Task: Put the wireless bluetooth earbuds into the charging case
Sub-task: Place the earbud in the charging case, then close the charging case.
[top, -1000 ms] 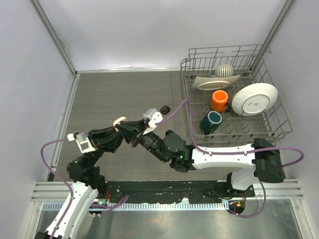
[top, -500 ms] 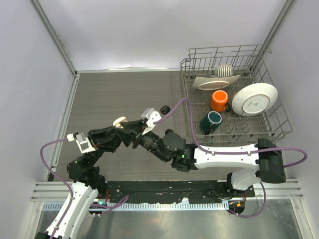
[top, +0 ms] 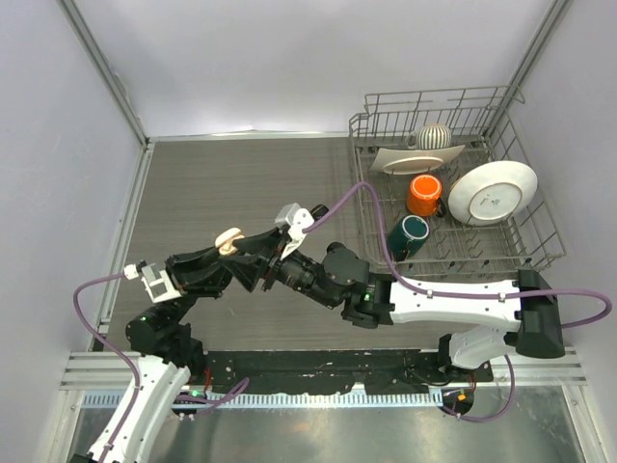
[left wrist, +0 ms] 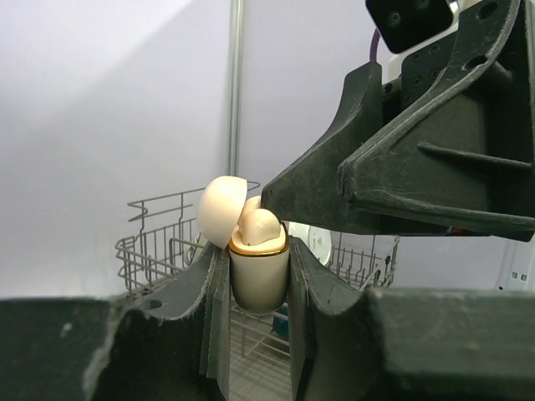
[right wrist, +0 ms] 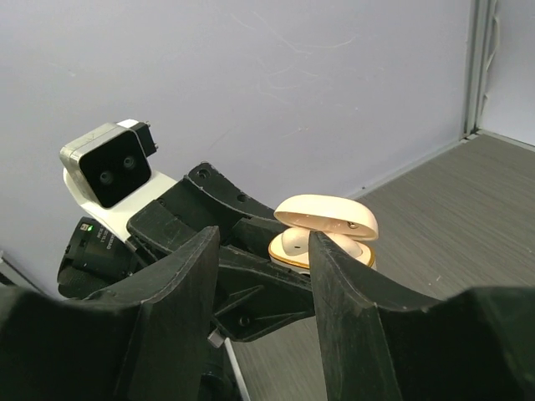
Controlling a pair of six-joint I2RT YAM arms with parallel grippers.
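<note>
The right gripper has just changed: a second ago its jaws were shut right at the case, and now they stand partly apart with nothing between them, just beside the case's open mouth. That looks like a release, so a bud was probably let go into the case.

The left gripper is clamped on the lower body of the case and holds it upright above the table, its lid hinged back. One cream bud sits in the case, its top rising above the gold rim. A second rounded shape just behind it may be its twin; I cannot tell.

The bud may not be fully down in its socket. If so, it wants a press before the lid is closed.
</note>
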